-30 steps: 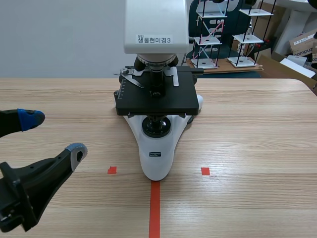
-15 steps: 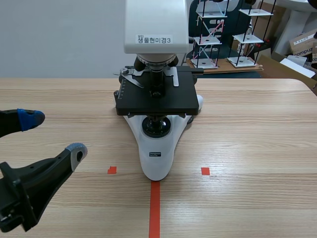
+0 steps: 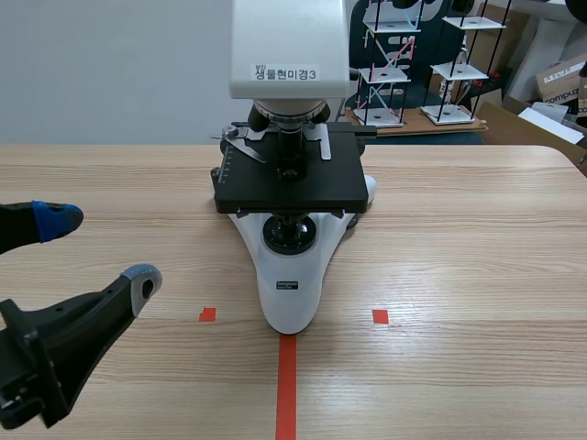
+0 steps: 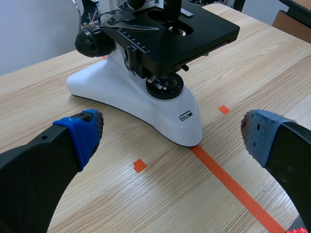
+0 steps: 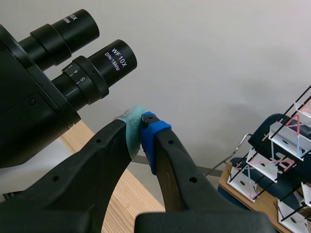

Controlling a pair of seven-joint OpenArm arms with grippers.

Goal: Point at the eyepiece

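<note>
A white-and-black microscope (image 3: 289, 275) stands mid-table, its head (image 3: 289, 46) running out of the scene view's top. In the right wrist view its two black eyepieces show: the nearer one (image 5: 104, 65) marked WF 10X and a second one (image 5: 63, 34) beyond it. My right gripper (image 5: 141, 122) is shut on nothing, its tips just under and beside the nearer eyepiece, a small gap apart from it. My left gripper (image 3: 99, 249) hangs open low at the table's left, the microscope base (image 4: 165, 111) ahead of it (image 4: 172, 136).
Wire racks with white plates (image 3: 385, 64) and cardboard boxes (image 3: 559, 78) stand behind the table's far edge. One rack (image 5: 286, 145) shows to the right of my right gripper. Bare wood lies on both sides of the microscope.
</note>
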